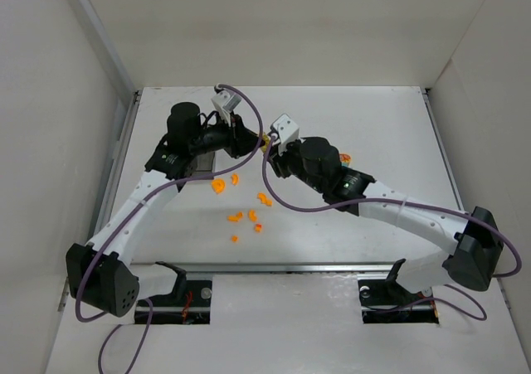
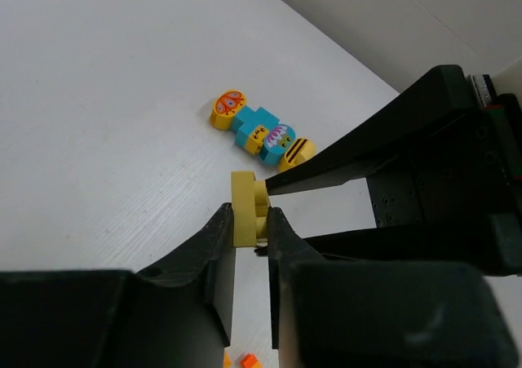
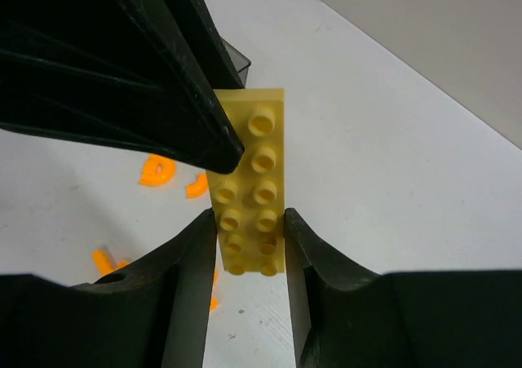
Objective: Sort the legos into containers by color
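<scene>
Right gripper (image 3: 250, 218) pinches the near end of a pale yellow plate (image 3: 254, 156), one black finger pressed to each long edge, studs facing the wrist camera. Left gripper (image 2: 249, 213) bites the same plate from the opposite side, its jaws drawn narrow on the plate's flat faces, so both arms hold the one piece above the middle of the table (image 1: 373, 125). From overhead the two wrists meet nose to nose, with the plate showing only as a yellow speck between them.

A corner of the smoky box (image 3: 237, 59) peeks out behind the left gripper's fingers. Its inside is hidden, and nothing can be told of what it holds. The tan box cannot be made out in any view.

Orange bits (image 1: 236, 217) lie scattered on the table in front of the grippers, well apart from the held plate. Beyond the left gripper, a short row of bricks (image 2: 261, 135), orange-yellow, cyan and yellow, sits joined end to end on the bare white surface.
</scene>
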### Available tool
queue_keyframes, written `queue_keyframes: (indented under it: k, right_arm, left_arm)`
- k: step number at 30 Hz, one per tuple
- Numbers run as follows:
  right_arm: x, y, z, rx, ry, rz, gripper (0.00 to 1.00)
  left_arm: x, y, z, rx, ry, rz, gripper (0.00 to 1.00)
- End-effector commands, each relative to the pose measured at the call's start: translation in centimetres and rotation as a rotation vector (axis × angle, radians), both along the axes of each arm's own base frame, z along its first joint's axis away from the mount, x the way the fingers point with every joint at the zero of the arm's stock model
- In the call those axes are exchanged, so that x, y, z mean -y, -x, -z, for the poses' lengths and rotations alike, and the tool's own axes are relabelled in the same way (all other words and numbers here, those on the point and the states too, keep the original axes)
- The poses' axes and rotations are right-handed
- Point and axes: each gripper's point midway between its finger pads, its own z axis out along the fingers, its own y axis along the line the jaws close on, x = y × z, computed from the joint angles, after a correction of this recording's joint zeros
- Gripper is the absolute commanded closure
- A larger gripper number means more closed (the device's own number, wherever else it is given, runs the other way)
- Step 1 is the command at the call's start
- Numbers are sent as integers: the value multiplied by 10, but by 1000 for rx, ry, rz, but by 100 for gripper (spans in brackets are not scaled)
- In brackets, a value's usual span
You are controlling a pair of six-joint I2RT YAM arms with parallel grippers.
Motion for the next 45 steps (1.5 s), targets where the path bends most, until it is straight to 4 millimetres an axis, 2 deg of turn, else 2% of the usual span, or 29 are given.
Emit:
queue_keyframes:
  k: [1,2,8,11,12,13,14,15,16,17,18,19,21,22,26,28,29,30,31,32,33,35,41,43,45]
  right_arm:
    - [-9,6,-23,43,-66,-38,100]
    - [-9,6,-23,43,-66,-38,100]
    - [-14,4,-11,25,-44,-47,100]
    - [-18,2,-13,21,-54,-46,95]
    - [-20,1,-8,8,-51,-44,88]
    - [-21,0,-14,11,-73,-43,72]
    - [-26,-3,-9,4,-64,-43,35]
    - [-27,-4,-5,-14,-69,-39,23]
    - [-28,-4,-10,-8,-78,-40,12]
    - [-29,-6,-5,-25,-80,-27,0]
    - [-28,-8,-9,-17,-86,-16,0]
    - [-29,-8,-9,-26,-96,-13,0]
    - [-26,-10,-9,-29,-101,9,0]
    - [-26,-10,-9,-29,-101,10,0]
    - [-25,-10,-5,-40,-101,21,0]
    - [-22,-10,-9,-33,-108,29,0]
    - [-22,-10,-9,-33,-108,29,0]
    - [-21,-11,-9,-37,-114,41,0]
    - [-20,-11,-5,-42,-106,42,0]
    - [-18,-9,-5,-41,-108,42,0]
    - [-17,-8,-9,-36,-115,41,0]
    - [-12,-7,-3,-41,-104,51,0]
    - [-7,-4,3,-52,-102,62,0]
    - [-5,-3,-1,-47,-109,62,0]
    - [-3,-4,3,-50,-101,73,0]
  left_arm:
    - [-1,-5,-18,73,13,-18,94]
    - [-1,-5,-18,72,13,-18,100]
    - [-2,-6,-23,83,21,-33,100]
    - [-10,-9,-7,59,-25,-81,100]
    - [-17,-17,-3,64,-50,-136,100]
    - [-21,-21,1,62,-75,-165,100]
    - [-26,-24,8,58,-99,-197,100]
    - [-37,-35,10,73,-129,-276,100]
    - [-45,-39,11,90,-160,-321,100]
    - [-54,-44,20,81,-196,-370,100]
    - [-63,-50,21,91,-220,-425,100]
    - [-84,-59,26,103,-269,-541,100]
    - [-105,-68,38,131,-340,-643,100]
    - [-122,-73,37,156,-374,-737,100]
    - [-144,-83,50,257,-497,-801,100]
    - [-150,-90,65,280,-563,-817,100]
    - [-159,-94,66,301,-615,-851,100]
    - [-163,-97,81,287,-660,-856,100]
    - [-169,-101,81,295,-675,-878,100]
    - [-172,-100,89,287,-701,-876,100]
    - [-172,-102,85,305,-707,-874,100]
    - [-176,-103,92,308,-730,-873,100]
    - [-176,-100,130,259,-804,-819,100]
    - [-174,-100,131,253,-788,-817,100]
    - [-171,-101,136,241,-779,-805,100]
